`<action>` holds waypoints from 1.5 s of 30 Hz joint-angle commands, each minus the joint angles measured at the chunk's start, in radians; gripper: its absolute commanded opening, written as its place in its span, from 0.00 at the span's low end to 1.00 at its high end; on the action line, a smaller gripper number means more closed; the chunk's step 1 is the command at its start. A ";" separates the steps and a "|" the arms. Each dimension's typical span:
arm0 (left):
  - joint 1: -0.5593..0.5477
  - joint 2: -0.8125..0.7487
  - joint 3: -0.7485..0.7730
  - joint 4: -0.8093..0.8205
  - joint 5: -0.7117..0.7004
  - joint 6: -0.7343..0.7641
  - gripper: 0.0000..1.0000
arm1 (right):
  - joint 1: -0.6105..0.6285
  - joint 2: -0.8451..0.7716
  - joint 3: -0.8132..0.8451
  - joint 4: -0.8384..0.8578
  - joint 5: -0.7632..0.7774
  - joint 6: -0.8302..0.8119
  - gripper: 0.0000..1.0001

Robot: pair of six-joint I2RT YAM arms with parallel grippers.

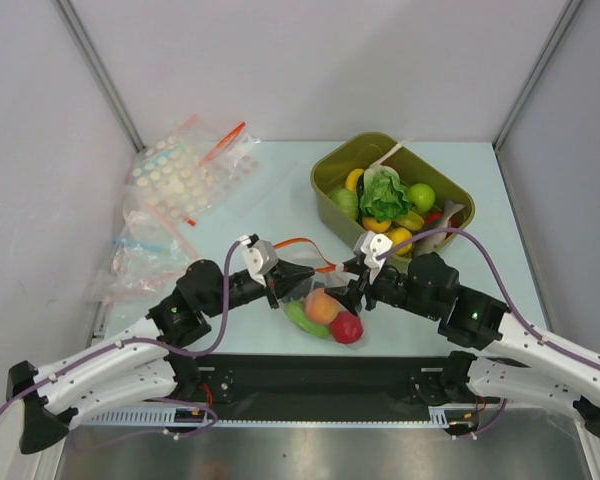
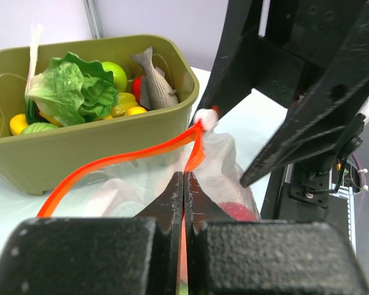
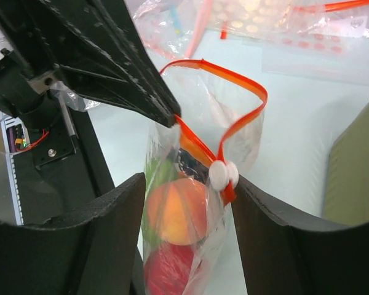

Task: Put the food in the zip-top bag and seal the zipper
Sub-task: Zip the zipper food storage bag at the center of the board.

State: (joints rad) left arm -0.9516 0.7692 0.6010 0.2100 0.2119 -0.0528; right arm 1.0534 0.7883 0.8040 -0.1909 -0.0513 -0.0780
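Observation:
The zip-top bag [image 1: 315,285] hangs between my two grippers above the near middle of the table. It holds a peach-orange fruit [image 3: 178,209], a red fruit [image 3: 169,267] and a green piece [image 1: 300,315]. Its red-orange zipper [image 3: 234,80] loops open, with a white slider [image 3: 221,174] at one end. My left gripper [image 2: 184,178] is shut on the zipper strip [image 2: 123,157]. My right gripper [image 3: 187,183] is open, its fingers on either side of the bag, the right finger [image 3: 264,209] next to the slider. More food lies in the olive tub [image 1: 330,185].
The olive tub [image 2: 111,147] at back right holds lettuce [image 1: 385,195], a toy fish [image 2: 152,83] and other toy produce. Clear dotted bags [image 1: 185,175] and a blue-strip bag [image 1: 145,250] lie at the back left. Grey walls enclose the table.

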 commanded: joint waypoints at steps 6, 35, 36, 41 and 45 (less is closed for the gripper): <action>-0.003 -0.071 -0.018 0.054 -0.023 -0.012 0.00 | -0.099 -0.037 -0.038 0.096 0.030 0.096 0.68; -0.003 -0.071 -0.012 0.054 0.009 -0.025 0.00 | -0.316 0.048 -0.103 0.285 -0.472 0.221 0.63; -0.003 -0.079 -0.013 0.054 0.009 -0.025 0.00 | -0.316 0.043 -0.106 0.291 -0.466 0.221 0.65; -0.003 -0.099 -0.024 0.065 0.012 -0.030 0.00 | -0.317 0.016 -0.129 0.315 -0.417 0.227 0.70; -0.003 -0.100 -0.027 0.069 0.015 -0.033 0.00 | -0.319 0.034 -0.128 0.318 -0.413 0.234 0.69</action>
State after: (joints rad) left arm -0.9516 0.6857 0.5766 0.2150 0.2127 -0.0639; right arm 0.7364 0.8192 0.6712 0.0799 -0.4915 0.1455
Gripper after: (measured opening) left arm 0.006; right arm 0.691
